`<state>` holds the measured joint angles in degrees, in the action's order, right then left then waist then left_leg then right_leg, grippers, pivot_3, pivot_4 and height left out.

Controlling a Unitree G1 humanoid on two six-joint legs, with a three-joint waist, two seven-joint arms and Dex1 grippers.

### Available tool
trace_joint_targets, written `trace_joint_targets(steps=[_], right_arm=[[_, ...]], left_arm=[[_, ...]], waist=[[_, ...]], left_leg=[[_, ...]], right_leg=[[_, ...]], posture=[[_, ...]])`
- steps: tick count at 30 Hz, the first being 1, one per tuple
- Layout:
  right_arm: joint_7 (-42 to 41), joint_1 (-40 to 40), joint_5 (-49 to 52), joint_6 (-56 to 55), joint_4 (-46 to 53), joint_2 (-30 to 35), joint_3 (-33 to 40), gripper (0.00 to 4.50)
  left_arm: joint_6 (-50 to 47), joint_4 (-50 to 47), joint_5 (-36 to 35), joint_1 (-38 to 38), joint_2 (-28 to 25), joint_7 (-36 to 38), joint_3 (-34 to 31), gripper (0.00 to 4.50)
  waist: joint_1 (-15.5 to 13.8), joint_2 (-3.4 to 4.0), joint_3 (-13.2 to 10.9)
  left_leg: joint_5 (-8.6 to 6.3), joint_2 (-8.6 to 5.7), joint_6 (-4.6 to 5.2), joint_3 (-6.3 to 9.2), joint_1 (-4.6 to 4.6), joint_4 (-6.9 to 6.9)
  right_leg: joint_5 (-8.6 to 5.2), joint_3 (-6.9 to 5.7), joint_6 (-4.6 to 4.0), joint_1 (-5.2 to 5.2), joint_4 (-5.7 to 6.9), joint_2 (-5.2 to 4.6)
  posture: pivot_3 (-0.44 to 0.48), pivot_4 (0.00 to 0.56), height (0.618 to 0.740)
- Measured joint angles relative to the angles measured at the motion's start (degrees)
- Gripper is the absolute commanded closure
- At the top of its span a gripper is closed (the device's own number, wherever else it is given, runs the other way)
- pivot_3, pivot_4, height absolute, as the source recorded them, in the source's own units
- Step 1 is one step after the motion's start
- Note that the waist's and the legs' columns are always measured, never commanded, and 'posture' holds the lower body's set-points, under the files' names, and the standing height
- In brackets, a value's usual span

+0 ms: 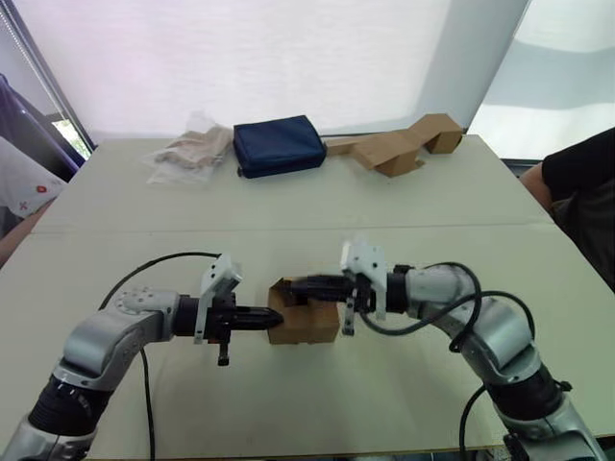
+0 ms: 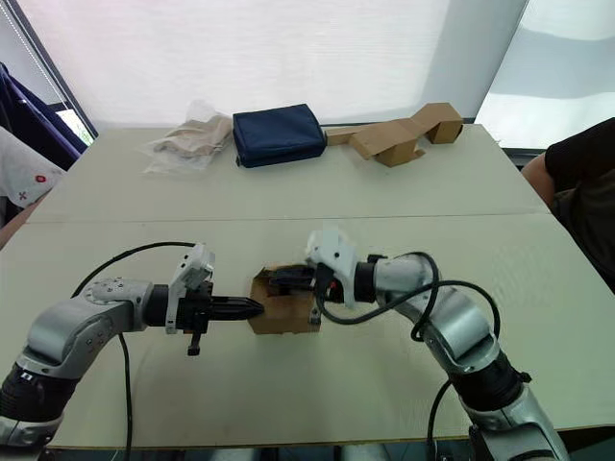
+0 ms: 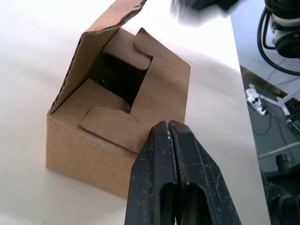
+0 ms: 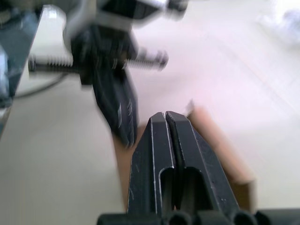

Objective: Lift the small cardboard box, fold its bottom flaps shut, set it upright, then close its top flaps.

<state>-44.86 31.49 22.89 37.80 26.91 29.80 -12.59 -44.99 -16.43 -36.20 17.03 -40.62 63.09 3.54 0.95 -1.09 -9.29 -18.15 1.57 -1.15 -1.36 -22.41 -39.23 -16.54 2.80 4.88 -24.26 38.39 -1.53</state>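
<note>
The box [image 1: 304,313], plain brown corrugated card, sits on the table [image 1: 288,202] between the two grippers, its upward end only partly folded: notched flaps [image 3: 136,108] lie across it around a dark gap, and one flap stands up along an edge. The left gripper [image 1: 275,314] has its fingers pressed together on nothing, tips at the box's left side, and the right gripper [image 1: 296,285] reaches over the box's top with its fingers likewise together and empty. A navy pouch [image 1: 279,144], a clear bag [image 1: 192,151] and cardboard pieces [image 1: 404,144] lie along the table's far edge.

Small cardboard box [image 1: 304,318] — between left gripper [image 1: 276,314], right gripper [image 1: 295,286]
</note>
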Motion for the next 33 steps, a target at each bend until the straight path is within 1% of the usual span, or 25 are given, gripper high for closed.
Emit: trace_joint_targets(steps=[3,7,13,18,23,27,33], right_arm=[[3.56,4.03,-7.49,-4.02,-5.57,0.47,-1.22,4.50],[4.40,3.96,-12.89,-5.13,-11.51,0.41,-5.67,4.50],[-0.18,-0.82,-12.46,-3.62,-6.82,1.98,-7.91,4.50],[-1.33,-2.27,-11.64,-1.50,-3.33,2.30,-7.92,4.50],[-0.95,-3.41,-11.46,-0.48,-2.35,2.21,-7.90,4.50],[-0.67,-3.42,-11.55,-0.53,-2.33,2.19,-7.91,4.50],[-0.49,-3.42,-11.58,-0.55,-2.32,2.17,-7.91,4.50]], left_arm=[[0.41,0.57,0.07,0.67,0.41,0.04,0.37,4.49],[0.45,0.60,0.00,0.70,0.71,0.14,0.37,4.49],[0.14,0.52,-0.51,0.65,0.34,0.05,0.27,4.49],[0.01,0.57,-0.78,0.66,-0.54,0.07,0.00,4.49],[-1.21,2.99,-2.77,2.54,-1.30,-0.61,-4.11,4.49],[-1.31,3.52,-3.23,4.91,0.29,-2.20,-4.93,4.49],[0.00,5.40,-0.62,5.86,4.71,-5.12,-2.01,4.49]], waist=[[0.03,0.00,0.00],[0.01,0.00,0.00],[-0.05,0.00,0.00],[0.10,0.00,0.00],[0.02,0.00,0.00],[-0.14,0.00,0.00],[-0.01,0.00,0.00]], left_leg=[[0.00,0.01,0.00,-0.01,0.00,0.02],[0.00,0.00,0.00,-0.04,-0.04,0.04],[0.00,0.01,0.00,-0.02,-0.04,0.04],[0.00,0.03,0.00,-0.01,-0.02,0.04],[0.00,0.01,0.00,-0.01,-0.02,0.03],[0.00,-0.01,0.00,-0.01,-0.03,0.03],[0.00,0.00,0.00,-0.01,-0.03,0.03]], right_leg=[[0.00,0.00,-0.01,0.00,-0.02,0.03],[0.00,0.02,-0.01,-0.06,-0.02,0.00],[0.00,0.02,0.00,-0.05,-0.02,-0.01],[0.00,0.02,-0.01,-0.05,0.00,0.03],[0.00,0.01,0.00,-0.05,-0.01,0.02],[0.00,0.01,0.00,-0.04,-0.02,0.01],[0.00,0.02,0.00,-0.05,-0.01,0.02]], posture=[[0.000,0.150,0.740],[0.000,0.150,0.740],[0.000,0.150,0.740],[0.000,0.150,0.740],[0.000,0.150,0.740],[0.000,0.150,0.740],[0.000,0.150,0.740]])
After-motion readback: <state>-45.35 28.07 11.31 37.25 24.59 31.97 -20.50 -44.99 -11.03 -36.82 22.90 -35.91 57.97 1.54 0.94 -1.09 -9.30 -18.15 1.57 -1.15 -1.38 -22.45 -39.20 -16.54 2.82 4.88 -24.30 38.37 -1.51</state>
